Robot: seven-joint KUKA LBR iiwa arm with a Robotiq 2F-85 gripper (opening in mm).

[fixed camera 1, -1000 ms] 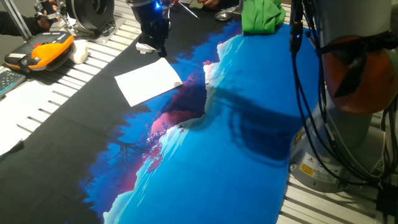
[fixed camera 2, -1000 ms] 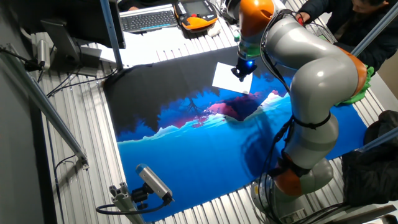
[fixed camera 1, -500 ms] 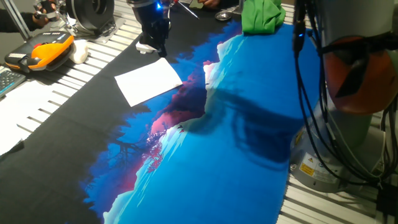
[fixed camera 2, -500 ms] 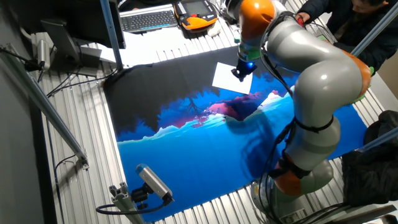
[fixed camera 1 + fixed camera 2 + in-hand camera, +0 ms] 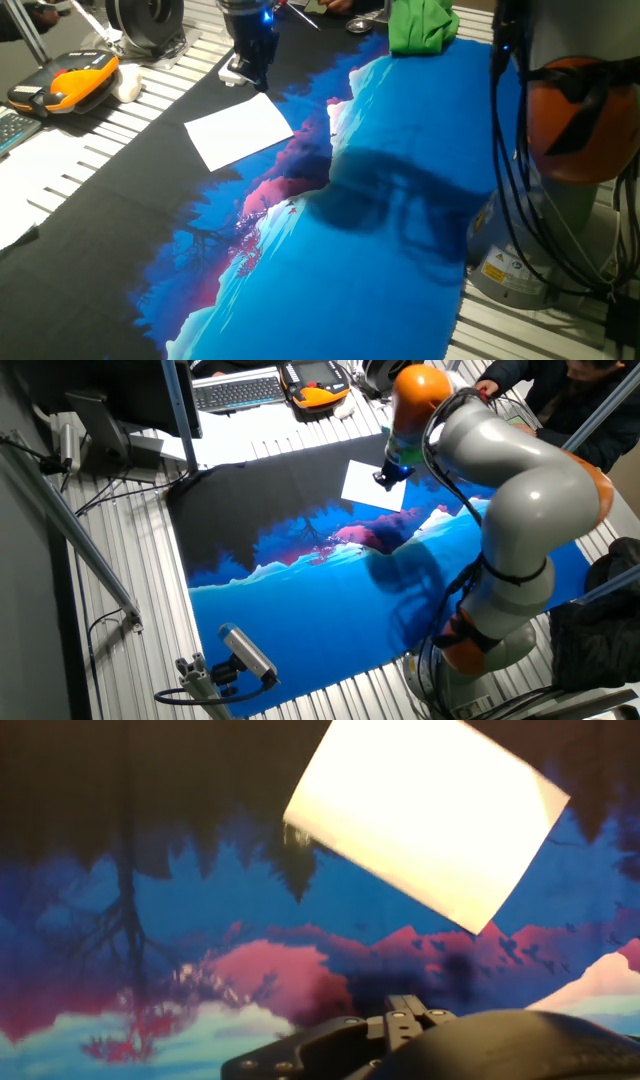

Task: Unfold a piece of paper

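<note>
The piece of paper (image 5: pixel 238 132) is a plain white folded sheet lying flat on the black part of the printed mat (image 5: pixel 380 250). It also shows in the other fixed view (image 5: pixel 372 484) and fills the top right of the hand view (image 5: pixel 425 815). My gripper (image 5: pixel 258 78) hangs just past the paper's far corner, well above the mat, apart from the sheet. In the other fixed view the gripper (image 5: pixel 384 478) is over the paper's right edge. Its fingers look dark and close together, and they are shut. The hand view shows the hand's dark body (image 5: pixel 400 1030) at the bottom.
A small white pad (image 5: pixel 233 74) lies right behind the gripper. A green cloth (image 5: pixel 420 25) sits at the far end of the mat. An orange and black device (image 5: pixel 65 82) and larger white sheets (image 5: pixel 40 175) lie at the left. The robot base (image 5: pixel 560 200) stands at the right.
The arm's elbow has swung over but the gripper has stayed in place. The paper has not moved.
</note>
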